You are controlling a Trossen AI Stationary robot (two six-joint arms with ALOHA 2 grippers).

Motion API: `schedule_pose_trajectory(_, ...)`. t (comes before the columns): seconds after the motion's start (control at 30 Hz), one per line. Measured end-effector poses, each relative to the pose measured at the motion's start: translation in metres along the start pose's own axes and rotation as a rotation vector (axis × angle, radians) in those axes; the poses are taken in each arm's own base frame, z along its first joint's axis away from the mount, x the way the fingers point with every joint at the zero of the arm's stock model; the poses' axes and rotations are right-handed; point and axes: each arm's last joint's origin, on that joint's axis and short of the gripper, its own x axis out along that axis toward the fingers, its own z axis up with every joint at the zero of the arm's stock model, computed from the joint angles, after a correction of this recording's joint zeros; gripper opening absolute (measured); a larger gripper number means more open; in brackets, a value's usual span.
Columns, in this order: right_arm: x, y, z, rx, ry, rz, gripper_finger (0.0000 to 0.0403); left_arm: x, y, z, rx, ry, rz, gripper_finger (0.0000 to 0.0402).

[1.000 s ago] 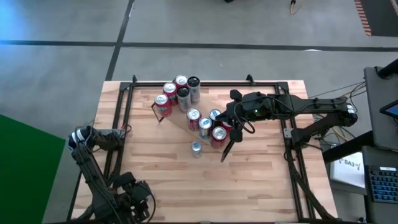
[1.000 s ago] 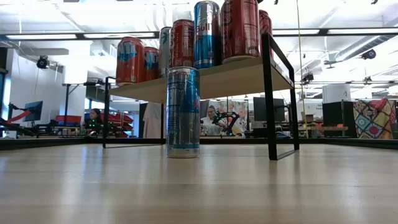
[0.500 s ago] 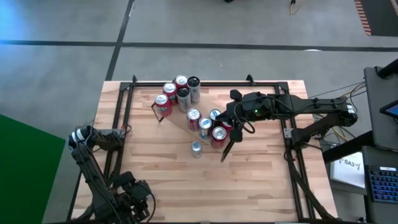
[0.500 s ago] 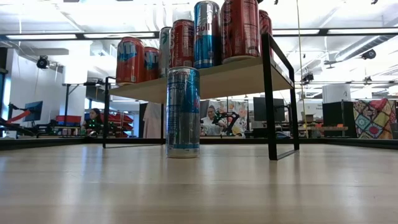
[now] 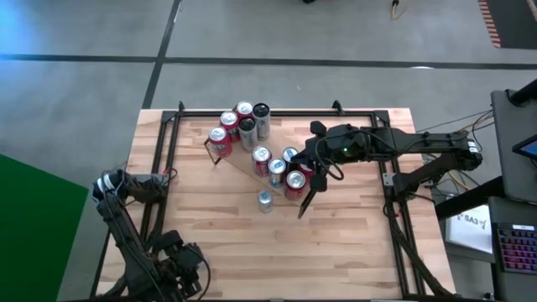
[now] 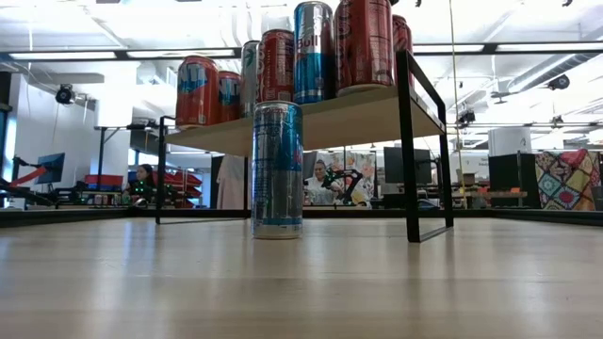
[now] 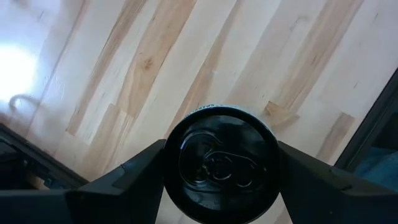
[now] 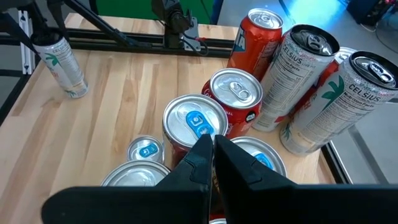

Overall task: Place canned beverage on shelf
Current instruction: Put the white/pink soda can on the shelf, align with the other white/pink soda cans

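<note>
High view: shelf lies slantwise mid-table, loaded with cans in two bunches. My right tool hovers over the right bunch, above the shelf's right end. A blue can stands on the table just in front of the shelf, near that tool but apart from it. My left arm is folded at the table's near-left corner, well apart from the shelf; I can't make out its tool from here.

Low view: blue can is upright on the table in front of the shelf. Red and blue cans stand in a row on top. Neither tool shows. People sit in the room behind.

Left wrist view: my left tool grips a can, a finger pressed on each side of its dark top. It is upright, with bare table below it.

Right wrist view: my right tool is closed, fingers together, holding nothing. It sits right above the blue-topped and red cans on the shelf; I can't tell if it touches one. Tall Celsius cans stand just beside them. A pale can is held in my left tool, well apart from the right tool.
</note>
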Motion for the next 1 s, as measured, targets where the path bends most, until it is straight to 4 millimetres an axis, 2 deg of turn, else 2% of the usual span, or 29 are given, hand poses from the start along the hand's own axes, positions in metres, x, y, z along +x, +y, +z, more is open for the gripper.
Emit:
schedule_pose_trajectory(0.1,0.001,0.000,-0.001,0.000,0.003,0.001,0.0009,-0.006,0.001,0.003,0.008,-0.022,-0.004,0.0246)
schedule_pose_trajectory(0.3,0.002,0.000,-0.003,-0.006,0.012,0.000,0.0009,-0.043,0.011,0.020,0.024,-0.194,-0.041,0.0246)
schedule_pose_trajectory(0.5,0.002,0.000,-0.003,-0.034,0.011,0.000,0.0009,-0.074,0.030,0.054,0.049,-0.357,-0.110,0.0246)
schedule_pose_trajectory(0.63,0.002,0.000,-0.003,-0.055,0.012,0.000,0.0009,-0.084,0.043,0.079,0.120,-0.407,-0.092,0.0246)
schedule_pose_trajectory(0.83,0.002,0.001,-0.005,-0.083,0.031,0.002,0.0009,-0.096,0.078,0.112,0.229,-0.421,-0.069,0.0245)
schedule_pose_trajectory(1.0,0.002,0.001,-0.010,-0.095,0.077,0.007,0.0009,-0.101,0.118,0.134,0.292,-0.431,-0.026,0.0245)
